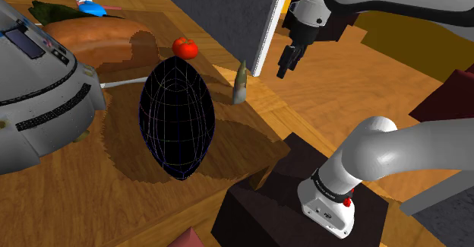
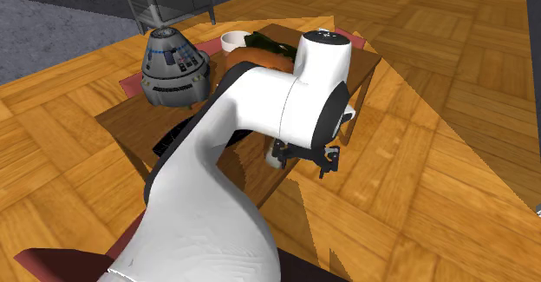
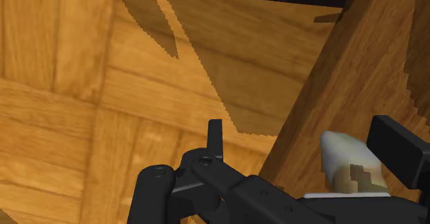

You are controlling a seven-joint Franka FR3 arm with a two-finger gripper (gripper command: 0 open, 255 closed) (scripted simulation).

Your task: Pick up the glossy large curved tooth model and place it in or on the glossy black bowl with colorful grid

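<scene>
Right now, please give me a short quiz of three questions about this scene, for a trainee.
1. True or false: the gripper holds the tooth model.
2. In the shoulder view, which thing sits just beyond the black grid bowl? A) tomato B) yellow banana C) pink sponge
3. Fill in: in the wrist view the gripper's fingers are ____ (open or shut).
Key: 1 false; 2 A; 3 open.

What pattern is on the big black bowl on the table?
Black bowl crossed by a fine grid of thin purple-blue lines; clearest in the shoulder view.
</scene>
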